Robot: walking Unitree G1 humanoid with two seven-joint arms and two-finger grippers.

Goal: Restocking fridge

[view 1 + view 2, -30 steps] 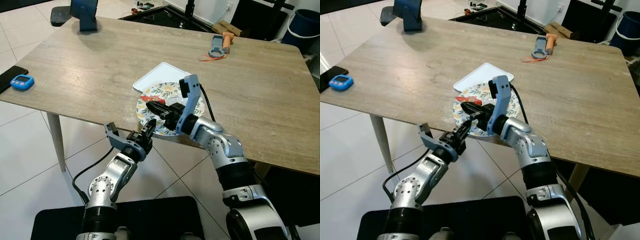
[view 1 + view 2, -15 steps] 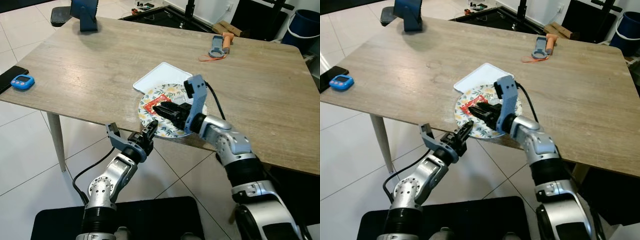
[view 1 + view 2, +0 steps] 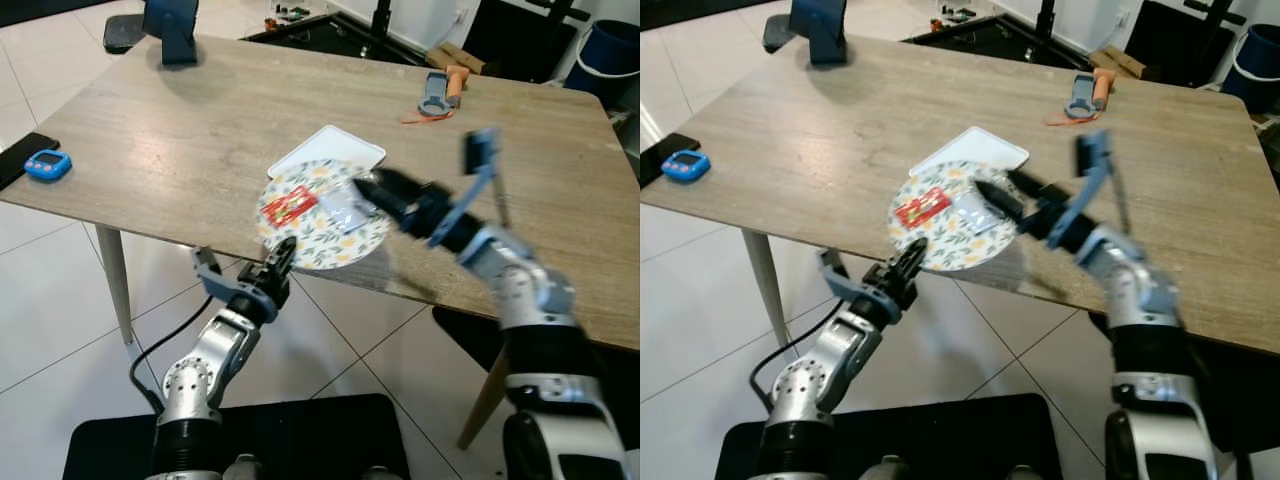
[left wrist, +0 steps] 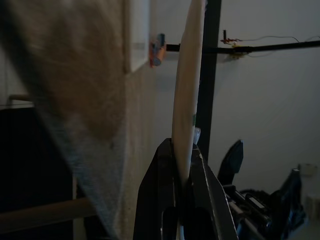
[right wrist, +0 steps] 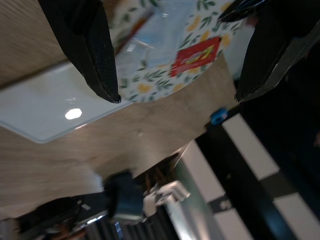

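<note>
A floral plate (image 3: 318, 228) overhangs the table's near edge, carrying a red packet (image 3: 289, 206) and a clear wrapped item (image 3: 346, 207). My left gripper (image 3: 281, 254) reaches up from below the table edge and is shut on the plate's near rim; in the left wrist view the fingers (image 4: 161, 170) clamp the plate (image 4: 186, 95) edge-on. My right gripper (image 3: 378, 187) is blurred, hovering open over the plate's far right side. In the right wrist view its fingers (image 5: 92, 45) are spread wide above the plate (image 5: 200, 27) and the red packet (image 5: 196, 56).
A white square tray (image 3: 332, 147) lies just behind the plate. On the wooden table (image 3: 180, 130) are a blue timer (image 3: 45, 163), a blue stand (image 3: 168, 28) and an orange-grey tool (image 3: 441, 90). A blue bucket (image 3: 607, 57) stands at the far right; a black mat (image 3: 300, 440) is underfoot.
My right gripper has drawn back to the right, fingers spread. The plate, held by my left gripper, has shifted slightly left.
</note>
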